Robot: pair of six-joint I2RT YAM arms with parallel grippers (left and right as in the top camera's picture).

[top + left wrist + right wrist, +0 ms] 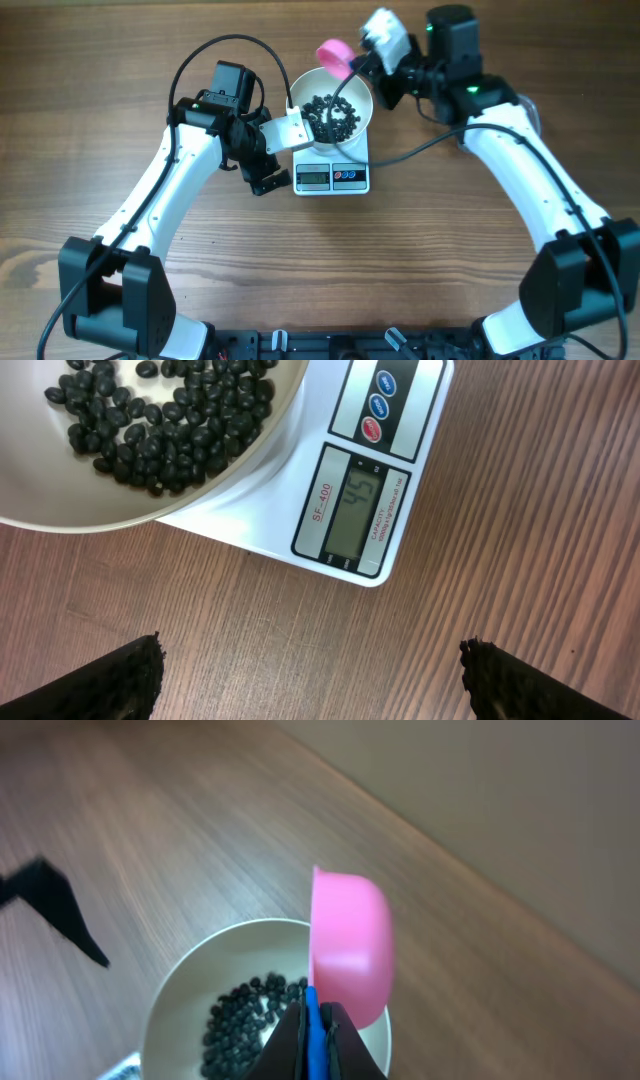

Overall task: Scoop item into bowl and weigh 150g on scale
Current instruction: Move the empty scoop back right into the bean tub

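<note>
The item (333, 115), a loose heap of small black beans, lies in the bottom of the bowl (310, 85), gathered toward its middle, with bare white wall around it. The bowl sits on the far part of the scale (332, 176), and its rim overhangs the platform. The near edge of the scale carries the grey display (355, 510), which reads 45, and beside it are three small round buttons (378, 407), two blue and one red. The scale rests on the wooden bench (450, 250). My right jaws are clenched on a thin blue strip (312, 1030) at the base of the pink scoop (350, 950). They hold the scoop tipped on its side above the far rim of the bowl, and I cannot tell whether it touches that rim. My left jaws are released and spread wide. Their dark fingertips (120, 680) hang over bare bench just left of the scale and touch nothing.
</note>
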